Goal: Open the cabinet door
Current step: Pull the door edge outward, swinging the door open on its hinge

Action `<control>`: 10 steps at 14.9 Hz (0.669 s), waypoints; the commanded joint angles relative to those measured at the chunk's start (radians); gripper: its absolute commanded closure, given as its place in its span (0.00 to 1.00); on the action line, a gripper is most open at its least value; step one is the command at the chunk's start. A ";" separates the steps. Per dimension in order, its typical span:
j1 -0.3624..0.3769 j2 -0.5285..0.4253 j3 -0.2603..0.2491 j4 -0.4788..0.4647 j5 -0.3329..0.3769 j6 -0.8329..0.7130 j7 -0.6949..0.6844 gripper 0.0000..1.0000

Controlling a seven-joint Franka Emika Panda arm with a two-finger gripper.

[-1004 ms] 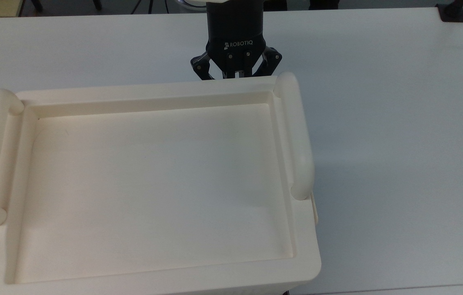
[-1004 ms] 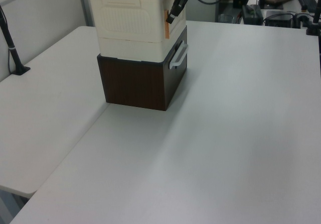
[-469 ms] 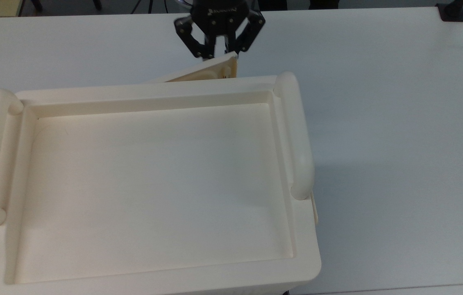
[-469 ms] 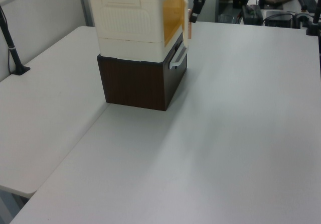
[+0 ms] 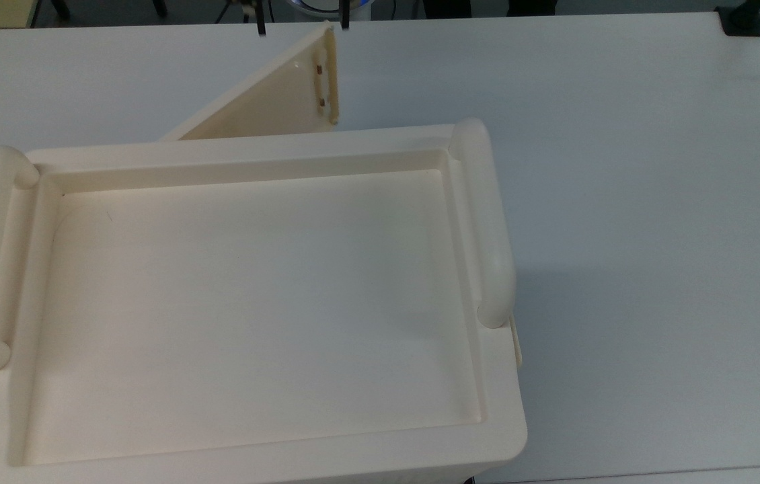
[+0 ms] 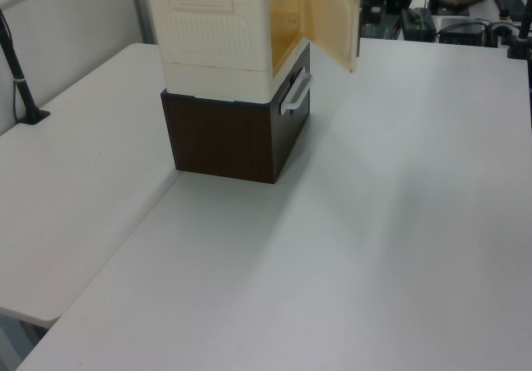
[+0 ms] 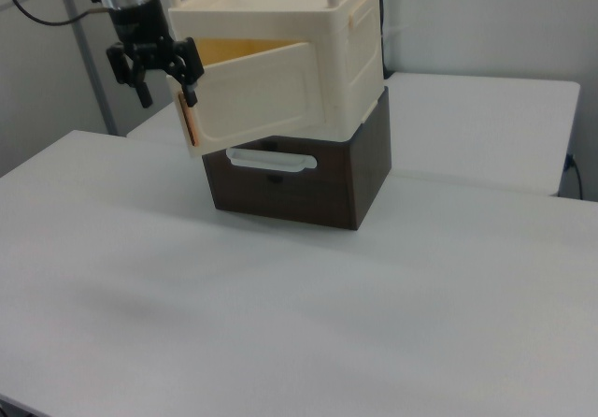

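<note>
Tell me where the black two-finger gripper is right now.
In the right view, the black two-finger gripper hangs at the upper left, at the free edge of the swung-open flat cream cabinet door, left of the cream cabinet.

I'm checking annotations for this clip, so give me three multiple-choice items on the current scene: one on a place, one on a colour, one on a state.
1. What does the cabinet stand on?
A. A dark brown drawer box
B. The bare table
C. A metal shelf

2. What colour is the handle on the dark brown drawer box?
A. Red
B. White
C. Black

3. What state is the cabinet door in?
A. Fully shut
B. Lying on the table
C. Swung open

Answers:
1. A: both side views show the cream cabinet stacked on the brown box.
2. B: a white bar handle sits on the box's front.
3. C: the door stands angled away from the cabinet, the pincer at its free edge.
</note>
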 commanded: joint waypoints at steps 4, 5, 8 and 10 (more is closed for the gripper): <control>-0.003 -0.090 -0.029 0.005 -0.012 -0.082 -0.014 0.11; -0.003 -0.085 -0.029 0.033 -0.009 -0.075 -0.013 0.11; -0.001 -0.079 -0.029 0.042 0.000 0.011 -0.005 0.14; 0.002 -0.065 -0.026 0.035 0.023 0.074 0.024 0.14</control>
